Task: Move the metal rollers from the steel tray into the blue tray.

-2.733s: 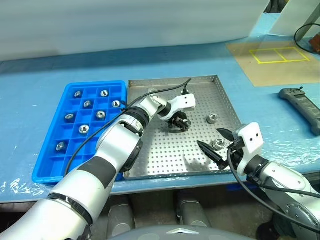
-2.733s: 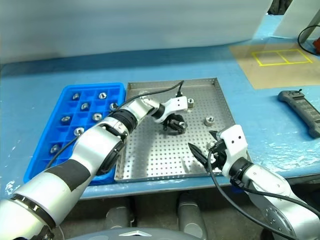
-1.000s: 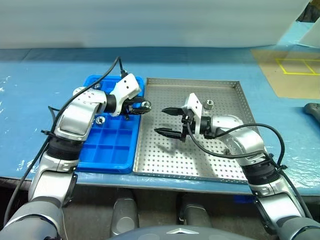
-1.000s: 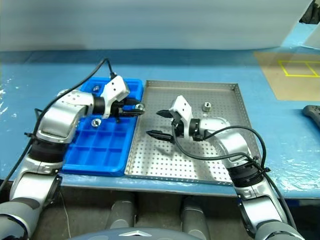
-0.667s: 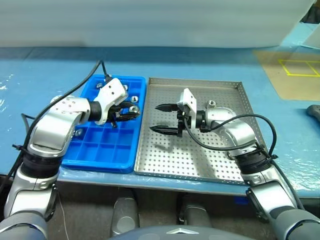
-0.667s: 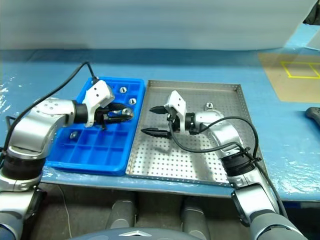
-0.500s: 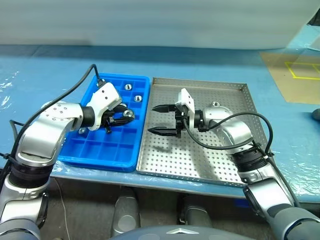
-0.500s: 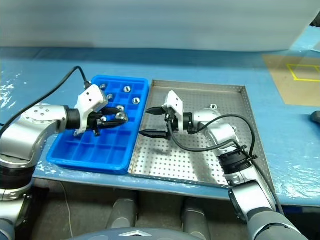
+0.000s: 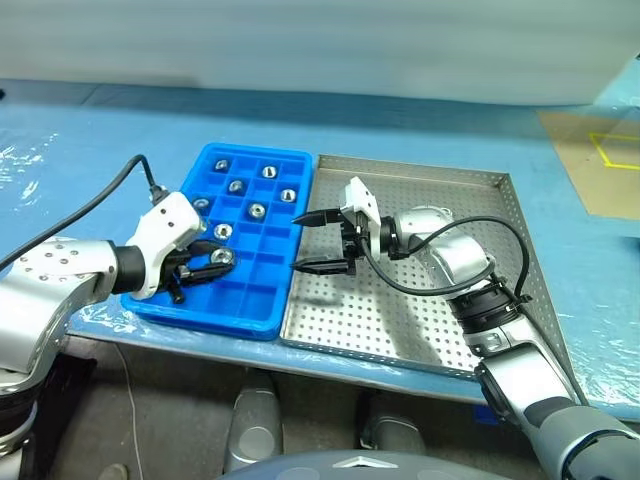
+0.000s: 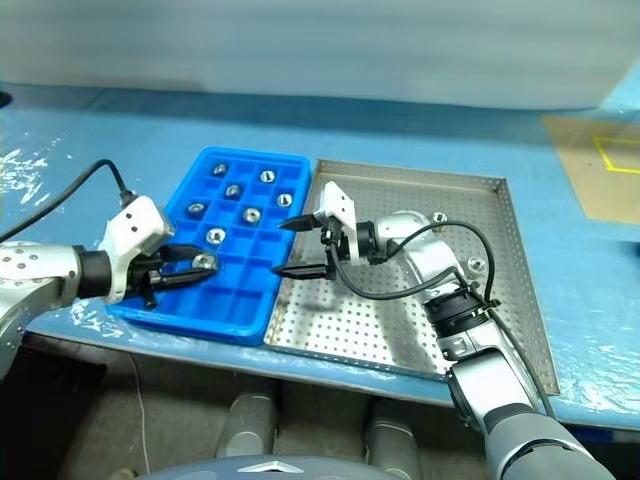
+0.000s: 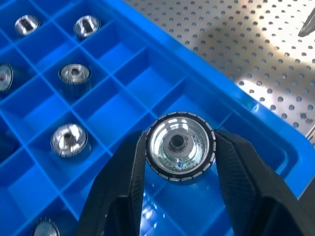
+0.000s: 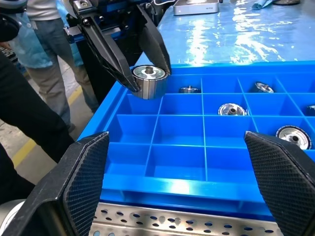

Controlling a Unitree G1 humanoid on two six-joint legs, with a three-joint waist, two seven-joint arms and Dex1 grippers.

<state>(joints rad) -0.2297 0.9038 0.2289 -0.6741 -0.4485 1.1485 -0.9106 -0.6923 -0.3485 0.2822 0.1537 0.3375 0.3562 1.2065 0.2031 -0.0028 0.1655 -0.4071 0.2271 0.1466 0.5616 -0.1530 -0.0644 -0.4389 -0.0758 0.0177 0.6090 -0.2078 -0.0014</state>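
Observation:
My left gripper [image 9: 208,266] is shut on a metal roller [image 9: 222,258], held just above the near compartments of the blue tray [image 9: 215,322]. In the left wrist view the roller [image 11: 179,146] sits between both fingers [image 11: 123,191], its hollow face toward the camera. Several more rollers [image 9: 256,210] lie in the tray's far compartments. Over the seam between the blue tray and the steel tray [image 9: 400,310], my right gripper [image 9: 297,243] stands open and holds nothing. Two rollers [image 10: 438,217] [image 10: 478,264] lie on the steel tray's perforated floor.
Both trays rest side by side on a blue-covered table [image 9: 100,130]. A tan mat with yellow lines [image 9: 600,160] lies at the far right. My left wrist's black cable [image 9: 100,200] arcs beside the blue tray. People [image 12: 44,49] stand beyond the table.
The camera has swung left. My left gripper carried the roller from the steel tray to the blue tray's near compartments. My right gripper, still open, edged toward the blue tray.

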